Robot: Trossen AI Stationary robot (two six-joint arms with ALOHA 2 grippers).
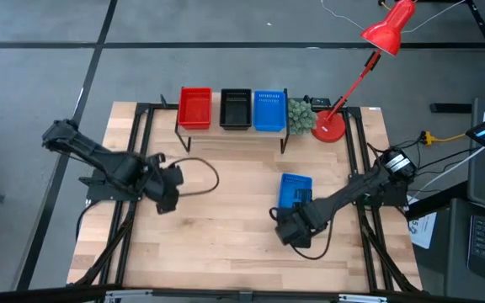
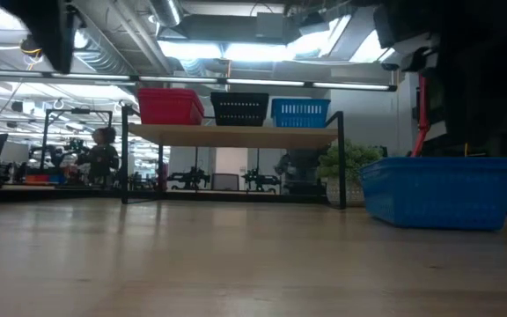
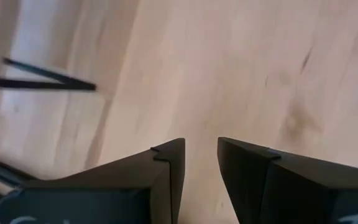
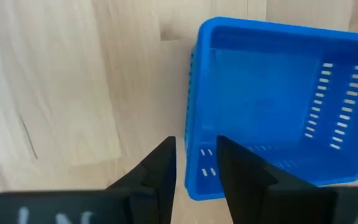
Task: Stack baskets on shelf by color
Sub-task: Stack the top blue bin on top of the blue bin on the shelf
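Nearest the front edge of the table [image 1: 226, 252], the right gripper [image 4: 194, 163] hangs just above the wood with its fingers a narrow gap apart and holding nothing; their tips sit at the near corner of a loose blue basket [image 4: 277, 106], one on either side of its wall. That basket stands upright and open-topped on the tabletop on the right side, well short of the shelf [image 2: 236, 135]. It looks like a light, thin-walled plastic tub with slotted sides, stiff enough to keep its shape but likely to flex or skid on the smooth wood if pushed from one side. A sound hold would probably be one finger inside and one outside a short wall, pinching the rim near its middle so the basket hangs level. To the left, the left gripper [image 3: 201, 163] moves over bare wood, fingers slightly apart and empty. Farther back, the shelf carries a red basket [image 1: 194, 108], a black basket [image 1: 236, 108] and a second blue basket [image 1: 269, 110] side by side, so the loose one most likely belongs on the blue. Beyond them stand a small plant [image 1: 301, 116] and a red lamp [image 1: 386, 29].
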